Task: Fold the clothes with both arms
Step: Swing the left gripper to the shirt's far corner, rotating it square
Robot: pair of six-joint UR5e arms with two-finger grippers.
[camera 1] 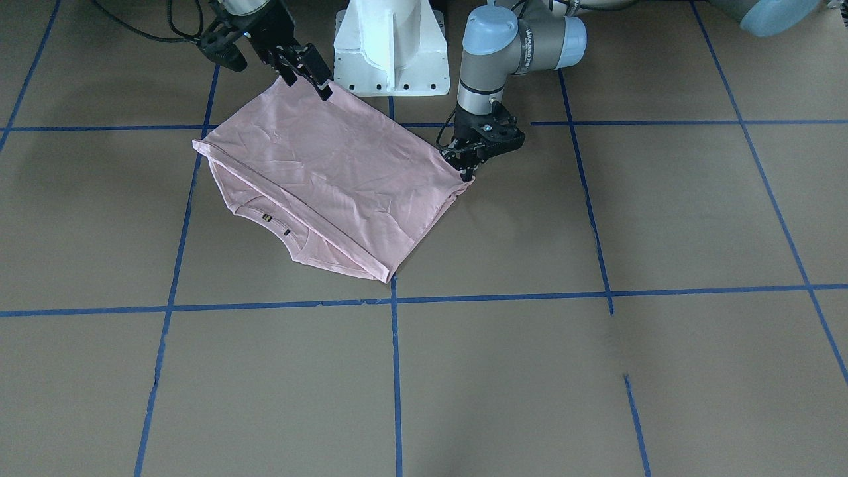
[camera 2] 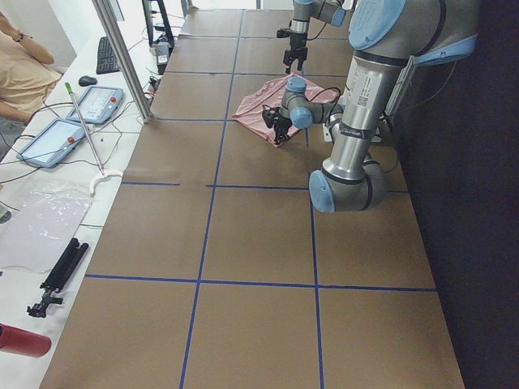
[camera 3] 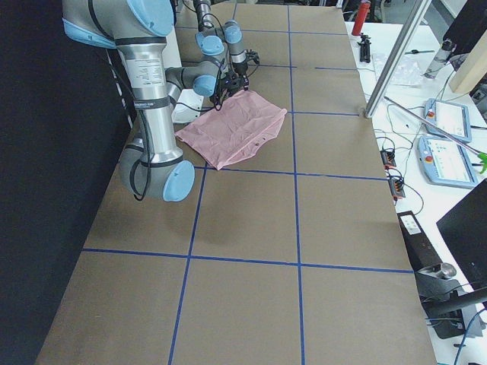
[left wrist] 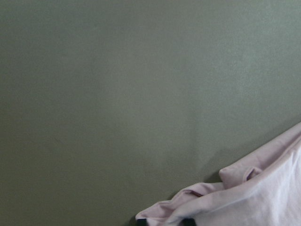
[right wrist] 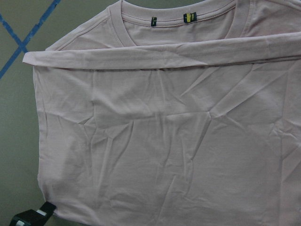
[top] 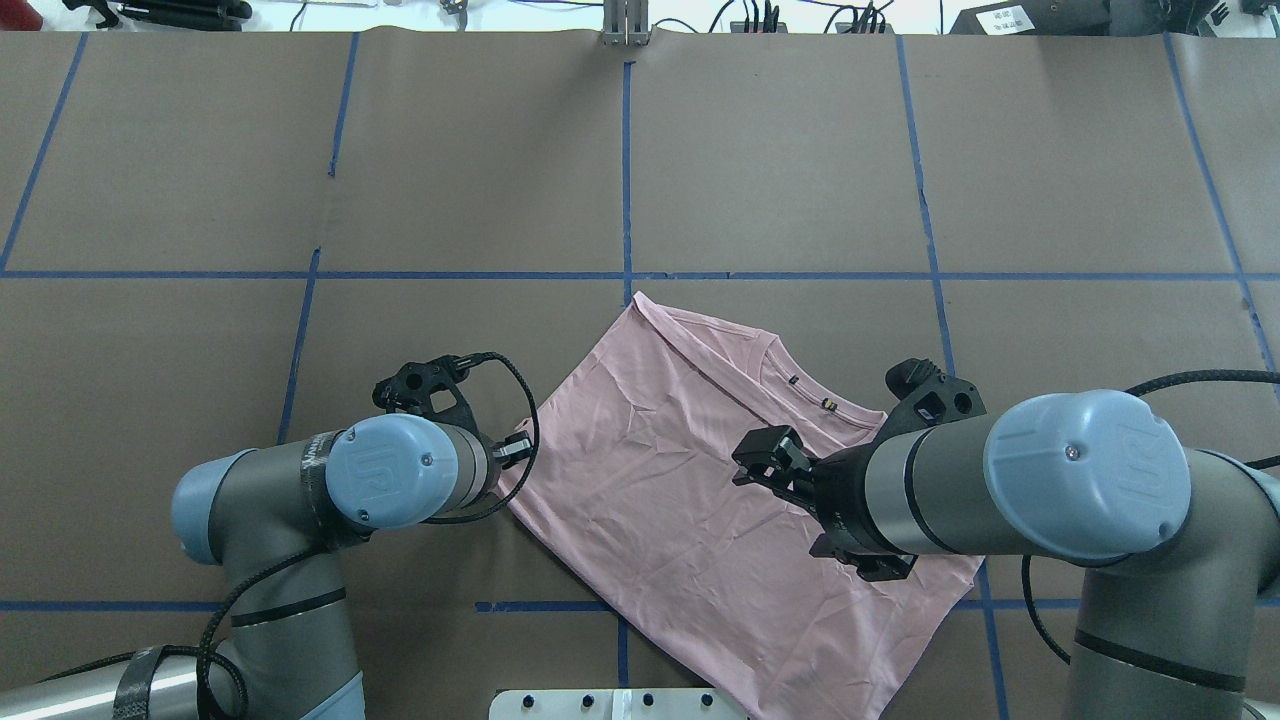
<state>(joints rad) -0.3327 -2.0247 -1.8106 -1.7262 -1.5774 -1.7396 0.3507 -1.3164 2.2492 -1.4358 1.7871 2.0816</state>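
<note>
Clenched on cloth, the left end effector (camera 1: 466, 169) pinches one bunched corner of the pale pink T-shirt (camera 1: 331, 172), low against the counter (camera 1: 596, 384). The left wrist view shows that corner gathered right at the fingertips, with bare counter ahead of them. The right end effector (camera 1: 310, 79) hovers well above the shirt. It appears released, with jaws spread and gripping nothing: only one finger (right wrist: 32, 219) shows, at the lower-left corner of its wrist view, and the fabric beneath lies flat.

The garment lies beneath the right end effector, already doubled over. Its hem (right wrist: 155, 54) runs straight across just short of the collar (right wrist: 178, 12), ahead of the right end effector.

Step in hand, as judged: the first fold is down and the left arm holds a corner of the folded edge to drag the shirt around, while the right waits above. If a second fold is intended, the next move calls for the right end effector to come down and close on the opposite corner, so that both corners lift level and cross together. A one-sided pull would likely drag the layers askew.
</note>
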